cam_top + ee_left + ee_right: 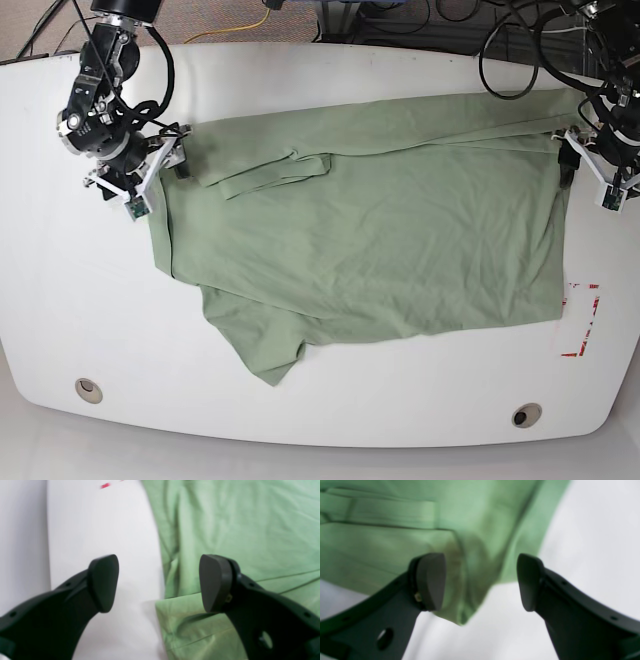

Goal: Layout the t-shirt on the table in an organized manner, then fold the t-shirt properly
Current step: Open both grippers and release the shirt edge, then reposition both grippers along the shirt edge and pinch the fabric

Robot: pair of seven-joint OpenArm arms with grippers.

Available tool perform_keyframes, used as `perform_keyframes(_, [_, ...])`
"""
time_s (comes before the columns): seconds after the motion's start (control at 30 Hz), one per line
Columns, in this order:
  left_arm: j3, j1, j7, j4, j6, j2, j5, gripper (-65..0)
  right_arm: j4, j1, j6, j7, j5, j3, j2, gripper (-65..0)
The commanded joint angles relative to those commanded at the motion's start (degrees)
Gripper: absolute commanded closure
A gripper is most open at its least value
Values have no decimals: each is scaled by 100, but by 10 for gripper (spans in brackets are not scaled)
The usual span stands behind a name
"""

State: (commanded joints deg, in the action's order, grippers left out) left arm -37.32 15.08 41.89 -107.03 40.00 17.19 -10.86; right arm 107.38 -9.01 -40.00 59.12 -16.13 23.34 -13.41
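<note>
Green t-shirt [370, 225] lies spread mid-table [60, 310], far sleeve folded over, near-left sleeve askew. Left gripper [158, 583] wide, straddling right edge; right gripper [481, 582] wide over left corner. Risk: shallow pinch slips, or grabs double layer, dragging wrinkles.

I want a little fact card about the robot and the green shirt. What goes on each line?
t-shirt: pale green, spread out but wrinkly, one sleeve folded over near the top
table: white and glossy, holds the shirt
left gripper: open, above the shirt's edge, holding nothing
right gripper: open, above a corner of the shirt, holding nothing
red tape: a partly seen outline beside the shirt's lower corner
grommet holes: two, near the front edge, uncovered
folding: not yet done
</note>
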Motion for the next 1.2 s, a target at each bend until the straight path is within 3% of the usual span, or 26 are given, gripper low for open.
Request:
perform_keyframes(0.2, [-237, 211, 70, -70, 0, -9, -9, -471, 185, -185, 0, 18, -26, 299, -9, -431])
perform_keyframes(0.47, [-958, 211, 1319, -229, 0, -26, -35, -469, 308, -378, 0, 44, -44, 0, 9, -431])
perform_keyframes(0.57, [-1196, 220, 1521, -255, 0, -132, -26, -469, 299, -431, 0, 44, -44, -114, 9, -431])
perform_keyframes(0.87, [-958, 510, 1653, -167, 0, -237, -18, -469, 299, -448, 0, 44, -35, -466, 185, -430])
perform_keyframes(1.2, [-642, 905, 1644, -158, 0, -738, -26, -471, 316, -475, 0, 44, -35, -580, 176, -430])
